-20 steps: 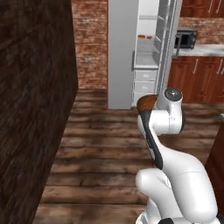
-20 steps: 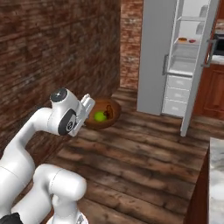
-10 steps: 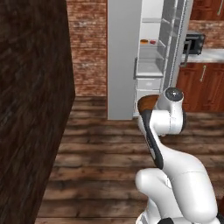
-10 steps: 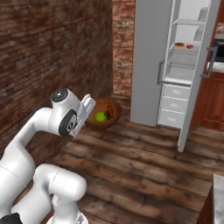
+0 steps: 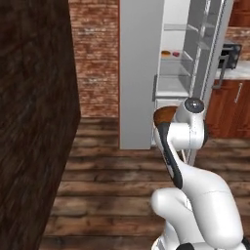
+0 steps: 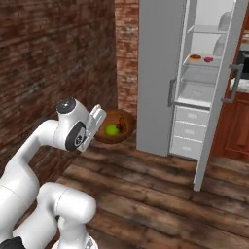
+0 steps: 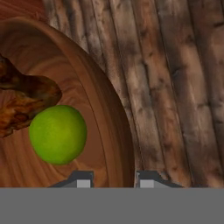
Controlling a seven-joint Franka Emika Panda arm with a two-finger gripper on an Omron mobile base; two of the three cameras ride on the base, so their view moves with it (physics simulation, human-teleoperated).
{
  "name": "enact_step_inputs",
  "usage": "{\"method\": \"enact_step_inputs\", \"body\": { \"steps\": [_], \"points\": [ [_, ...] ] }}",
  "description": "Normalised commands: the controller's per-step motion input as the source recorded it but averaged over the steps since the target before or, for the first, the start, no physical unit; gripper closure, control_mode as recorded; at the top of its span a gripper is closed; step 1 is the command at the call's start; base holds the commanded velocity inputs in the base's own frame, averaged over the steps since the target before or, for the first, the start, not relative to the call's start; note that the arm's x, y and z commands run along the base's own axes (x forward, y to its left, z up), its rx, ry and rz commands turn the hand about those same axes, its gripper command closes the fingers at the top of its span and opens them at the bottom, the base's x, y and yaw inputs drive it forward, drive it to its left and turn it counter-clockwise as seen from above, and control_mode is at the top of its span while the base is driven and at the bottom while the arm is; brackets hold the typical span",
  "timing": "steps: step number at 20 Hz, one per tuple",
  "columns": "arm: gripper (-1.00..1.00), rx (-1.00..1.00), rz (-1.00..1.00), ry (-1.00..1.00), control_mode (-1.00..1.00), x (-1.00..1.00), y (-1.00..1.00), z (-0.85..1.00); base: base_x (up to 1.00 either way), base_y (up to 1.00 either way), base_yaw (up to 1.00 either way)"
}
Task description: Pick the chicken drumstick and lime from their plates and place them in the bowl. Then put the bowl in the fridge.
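Two items already lie in the bowl, so the step in hand is the last one: carrying the bowl to the fridge.

Left base view: the fridge (image 5: 146, 73) fills the upper centre, its door (image 5: 207, 73) swung open at upper right and white shelves showing. A sliver of the bowl (image 5: 164, 114) peeks out at centre right, behind the arm's wrist.

Right base view: the bowl (image 6: 114, 127) hangs at centre left, clear of the wooden floor (image 6: 160, 194), with the lime (image 6: 112, 129) inside; the fridge stands at upper right, well apart from it.

Hand view: the lime (image 7: 57, 134) rests just beside the chicken drumstick (image 7: 24, 98) at left. The tool (image 7: 112, 178) is pinched nearly shut on the bowl's rim, one fingertip either side.

Judgement: the next move calls for a level carry onto a free shelf, past the door, without tipping the contents.
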Motion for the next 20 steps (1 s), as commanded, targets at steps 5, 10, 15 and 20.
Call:
{"method": "enact_step_inputs", "body": {
  "steps": [5,10,15,20],
  "points": [
    [1.0,0.0,0.0,0.0,1.0,0.0,0.0,0.0,0.82,-0.06,-0.1],
    [1.0,0.0,0.0,0.0,1.0,0.0,0.0,0.0,0.72,0.0,-0.24],
    [1.0,0.0,0.0,0.0,1.0,0.0,0.0,0.0,0.59,0.0,-0.38],
    [1.0,0.0,0.0,0.0,1.0,0.0,0.0,0.0,0.78,0.03,-0.16]
  ]
}}
